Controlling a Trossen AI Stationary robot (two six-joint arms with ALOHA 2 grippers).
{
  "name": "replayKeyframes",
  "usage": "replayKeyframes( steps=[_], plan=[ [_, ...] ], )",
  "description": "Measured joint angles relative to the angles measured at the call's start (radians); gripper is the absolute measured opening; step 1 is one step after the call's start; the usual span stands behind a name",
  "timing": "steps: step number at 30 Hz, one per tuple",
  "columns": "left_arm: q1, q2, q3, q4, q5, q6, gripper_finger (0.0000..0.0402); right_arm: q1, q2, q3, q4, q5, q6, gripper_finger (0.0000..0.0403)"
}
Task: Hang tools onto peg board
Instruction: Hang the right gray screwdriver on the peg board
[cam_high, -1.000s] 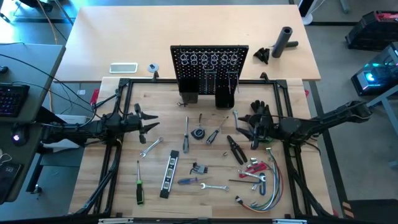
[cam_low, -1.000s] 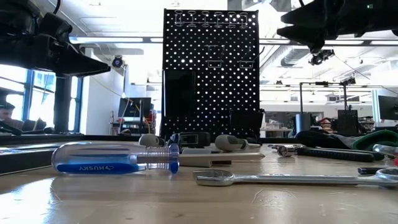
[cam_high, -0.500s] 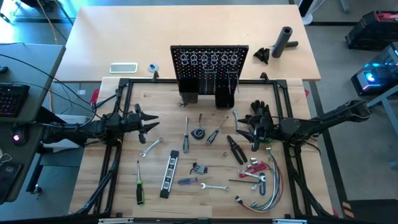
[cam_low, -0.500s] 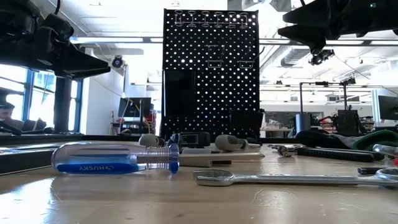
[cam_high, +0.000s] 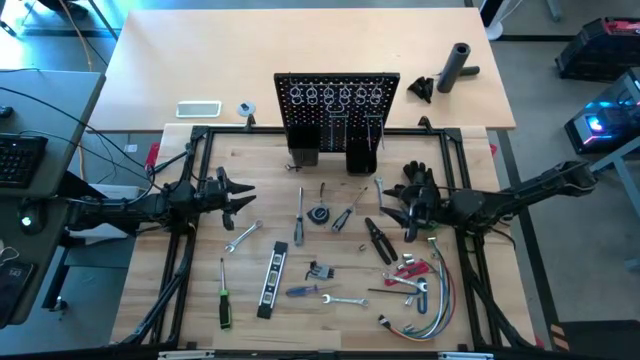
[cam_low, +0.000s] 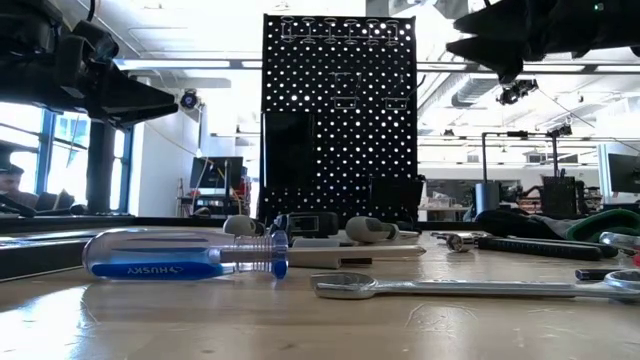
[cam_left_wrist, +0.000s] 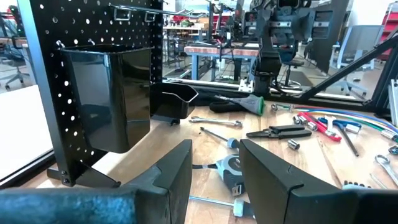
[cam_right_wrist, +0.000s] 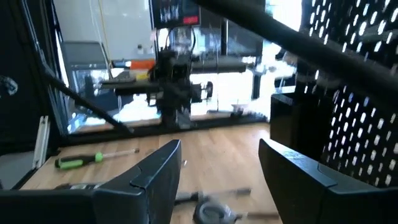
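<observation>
Tools lie scattered on tabletop before upright peg board; green-handled screwdriver, black pliers. Left pincer and right pincer hover apart, both released, seemingly empty.

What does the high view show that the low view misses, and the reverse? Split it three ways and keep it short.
Only the high view: the whole spread of tools, including the green-handled screwdriver, the black-yellow level and the black pliers, with the left gripper and right gripper both open above the table.

Only the low view: the HUSKY lettering on the blue-handled screwdriver and the room behind.

Both: the peg board standing upright, and a silver wrench lying flat.
</observation>
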Motion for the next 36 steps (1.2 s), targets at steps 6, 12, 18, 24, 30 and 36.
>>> replayKeyframes(
  steps=[6, 12, 18, 24, 30, 36],
  plan=[
    [0.000, 0.000, 0.000, 0.000, 0.000, 0.001, 0.0126, 0.000, 0.005, 0.097, 0.023, -0.003, -0.168, 0.0213],
    [0.000, 0.000, 0.000, 0.000, 0.000, 0.001, 0.0126, -0.019, 0.096, 0.430, -0.562, -0.019, -0.155, 0.0213],
    [0.000, 0.000, 0.000, 0.000, 0.000, 0.002, 0.0126, -0.033, 0.234, 0.712, -1.250, -0.049, 0.095, 0.0213],
    [0.000, 0.000, 0.000, 0.000, 0.000, 0.002, 0.0126, -0.028, 0.325, 0.645, -1.352, -0.155, 0.252, 0.0213],
    [0.000, 0.000, 0.000, 0.000, 0.000, 0.002, 0.0126, -0.011, 0.377, 0.295, -0.500, -0.184, 0.127, 0.0213],
    [0.000, 0.000, 0.000, -0.002, 0.000, 0.002, 0.0126, -0.070, 0.503, 0.121, 0.201, -0.177, -0.024, 0.0213]
  ],
)
